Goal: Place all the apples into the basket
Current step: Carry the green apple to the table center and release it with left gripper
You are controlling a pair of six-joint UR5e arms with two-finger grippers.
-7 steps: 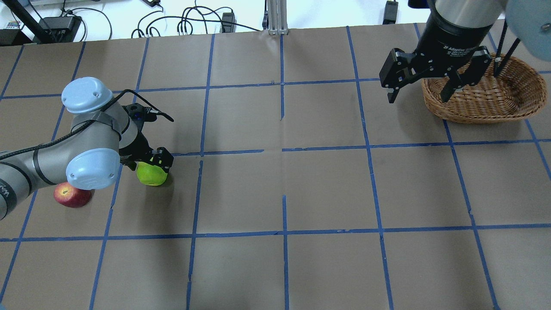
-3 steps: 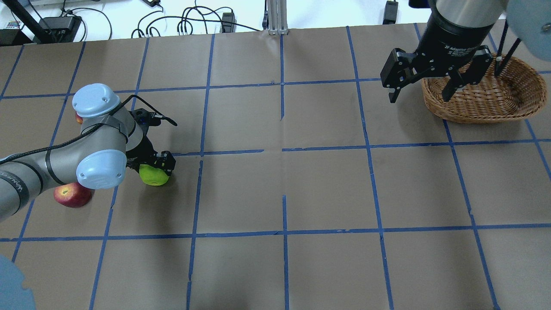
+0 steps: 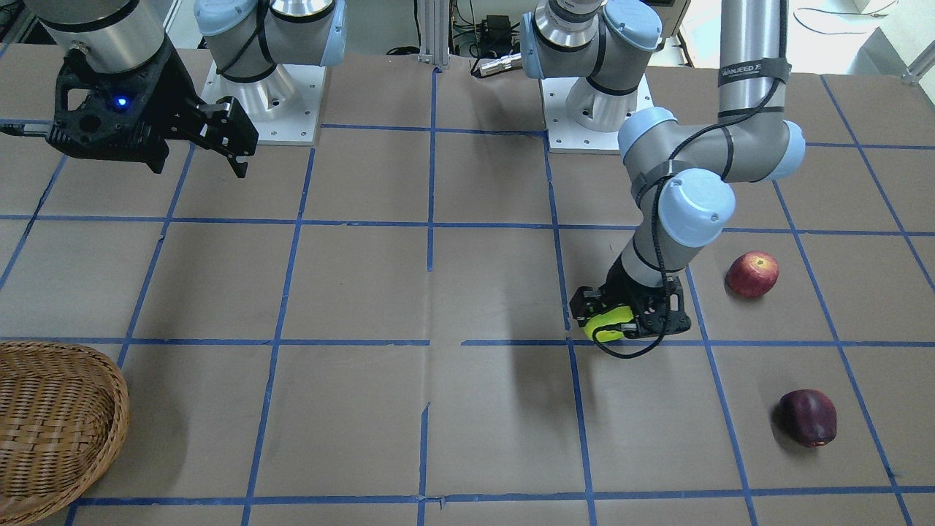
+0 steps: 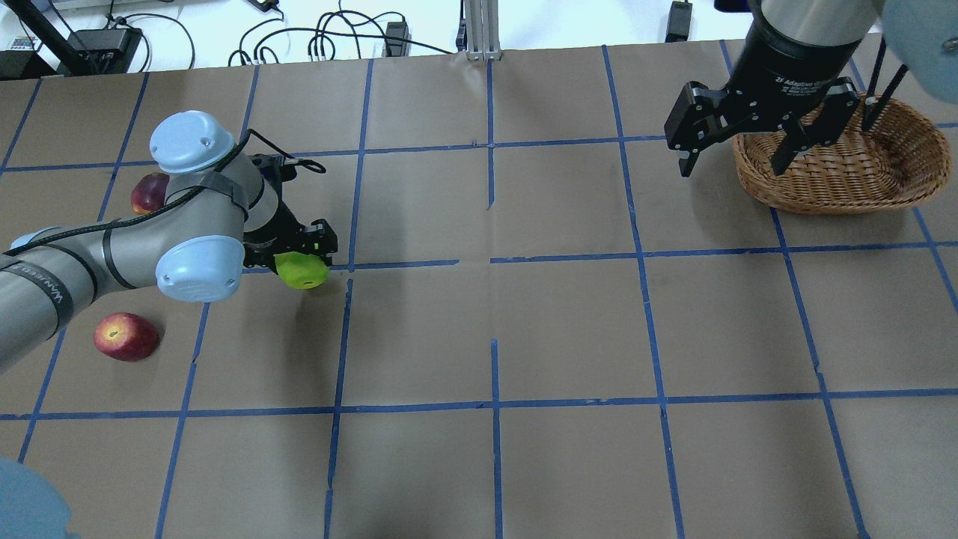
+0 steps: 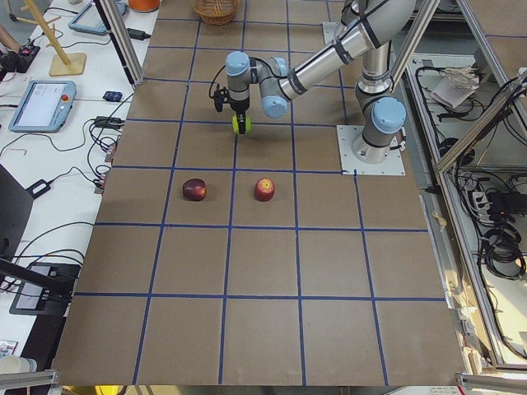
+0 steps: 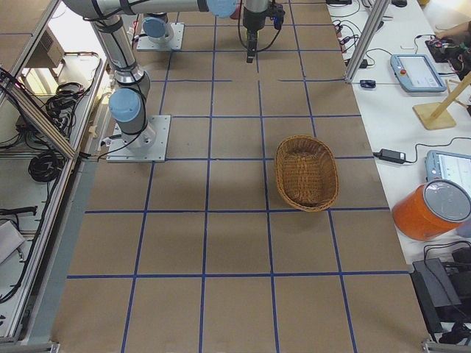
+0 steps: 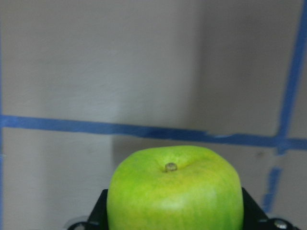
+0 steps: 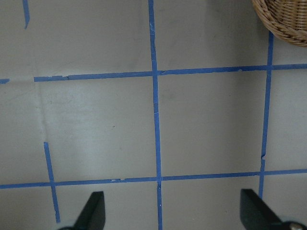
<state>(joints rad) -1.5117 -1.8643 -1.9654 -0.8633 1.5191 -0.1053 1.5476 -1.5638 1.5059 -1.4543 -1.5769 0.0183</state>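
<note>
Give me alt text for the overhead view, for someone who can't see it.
The left gripper holds the green apple at the table's left. A red apple and a maroon apple lie nearby; the open right gripper hangs beside the basket at far right.

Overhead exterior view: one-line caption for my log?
Left end effector grips the yellow-green apple; red apple and maroon apple lie on the table; right end effector hangs open near the wicker basket.

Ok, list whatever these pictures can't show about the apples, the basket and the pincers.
- Green apple: lower half cut off by the left wrist view's bottom edge; overhead, the left pincer covers its top.
- Dark apple: half hidden overhead behind the left arm.
- Basket: cut off by the front view's corner; overhead, the right pincer covers part.
</note>
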